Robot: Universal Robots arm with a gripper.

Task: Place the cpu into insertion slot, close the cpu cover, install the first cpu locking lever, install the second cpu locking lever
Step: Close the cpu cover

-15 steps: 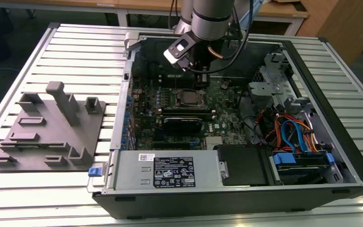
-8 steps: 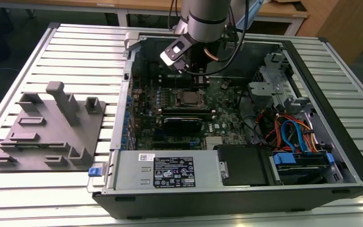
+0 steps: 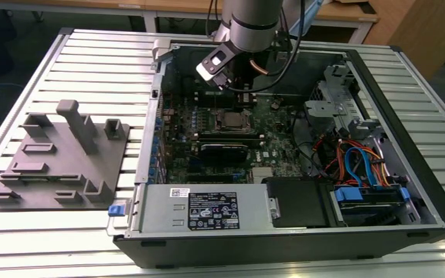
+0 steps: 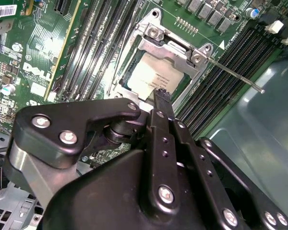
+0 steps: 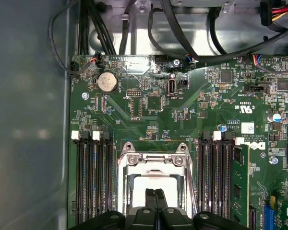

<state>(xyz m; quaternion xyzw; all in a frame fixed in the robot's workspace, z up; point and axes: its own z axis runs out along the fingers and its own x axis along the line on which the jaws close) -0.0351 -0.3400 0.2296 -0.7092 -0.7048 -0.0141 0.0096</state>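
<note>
The cpu (image 4: 151, 76) lies flat in its socket on the green motherboard, its dull silver top showing through the cut-out of the cpu cover (image 4: 170, 48). The cover lies down over the chip. A thin metal locking lever (image 4: 235, 75) juts out from the socket across the memory slots. My gripper (image 4: 162, 96) hangs just above the chip with its black fingers pressed together and nothing between them. In the first wrist view the shut gripper (image 5: 156, 192) sits over the cpu (image 5: 134, 191) and cover (image 5: 153, 160). In the exterior view the gripper (image 3: 236, 87) is inside the case, behind the socket (image 3: 229, 120).
Memory slots flank the socket, with one module (image 5: 240, 182) fitted. The open case holds a power supply (image 3: 207, 211) at the front and a drive cage with coloured cables (image 3: 361, 168) at the exterior view's right. A grey fixture block (image 3: 60, 156) stands outside at the exterior view's left.
</note>
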